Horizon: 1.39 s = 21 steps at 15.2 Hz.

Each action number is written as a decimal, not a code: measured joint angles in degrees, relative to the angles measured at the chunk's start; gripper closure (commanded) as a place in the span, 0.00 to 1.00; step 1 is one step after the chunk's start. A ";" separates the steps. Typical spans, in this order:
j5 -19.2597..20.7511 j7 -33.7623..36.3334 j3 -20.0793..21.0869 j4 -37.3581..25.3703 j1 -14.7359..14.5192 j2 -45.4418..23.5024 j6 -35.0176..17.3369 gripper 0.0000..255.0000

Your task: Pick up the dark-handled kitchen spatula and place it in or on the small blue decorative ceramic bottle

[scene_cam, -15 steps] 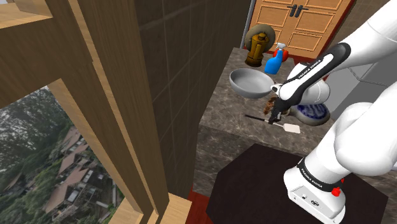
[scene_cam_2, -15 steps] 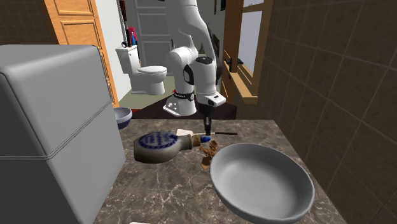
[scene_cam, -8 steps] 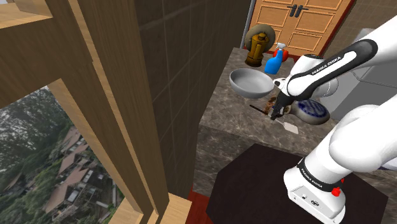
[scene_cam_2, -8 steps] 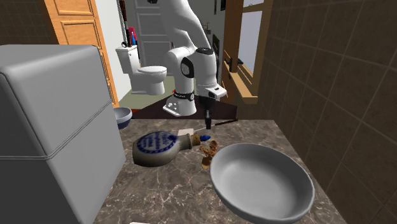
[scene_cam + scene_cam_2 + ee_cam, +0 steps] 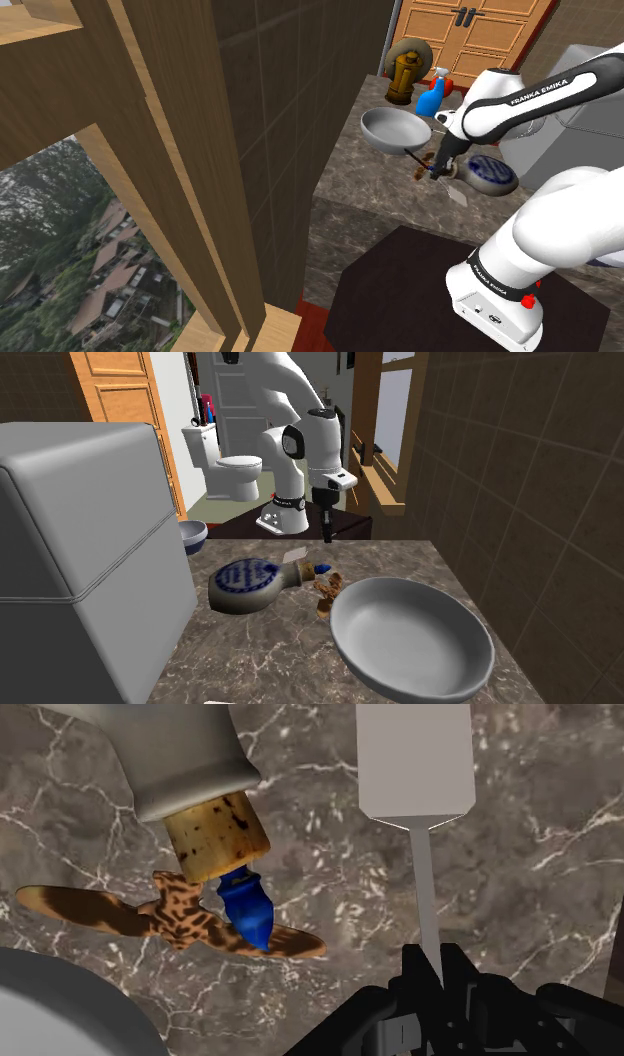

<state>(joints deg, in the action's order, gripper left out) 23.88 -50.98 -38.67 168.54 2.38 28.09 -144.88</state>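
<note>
Over the marbled worktop in the shoulder view, the black hand pinched the dark-handled spatula just beside the blue-patterned bottle, which lay on its side. In the second exterior view, the hand hung near the bottle's neck. In the wrist view, the fingers clasped the thin handle, with the pale blade beside the bottle's corked mouth.

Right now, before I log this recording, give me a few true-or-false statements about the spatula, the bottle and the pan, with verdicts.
1. The fingers are shut on the spatula, clasping its thin shaft. True.
2. The bottle stands upright. False: it lies on its side on the counter.
3. The spatula's blade rests inside the grey pan. False: the blade is over the counter beside the bottle's neck, apart from the pan.
4. A cork plugs the bottle's neck. True.
</note>
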 measured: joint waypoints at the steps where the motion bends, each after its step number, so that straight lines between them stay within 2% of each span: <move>1: 0.11 0.19 0.51 -0.11 0.38 1.22 1.35 1.00; 12: -1.27 1.05 5.12 -3.49 1.96 11.37 14.81 1.00; 21: -3.45 1.39 8.21 -7.82 1.66 16.12 23.80 1.00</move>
<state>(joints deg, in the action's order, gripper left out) 20.43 -49.59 -30.46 160.72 4.04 44.21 -121.08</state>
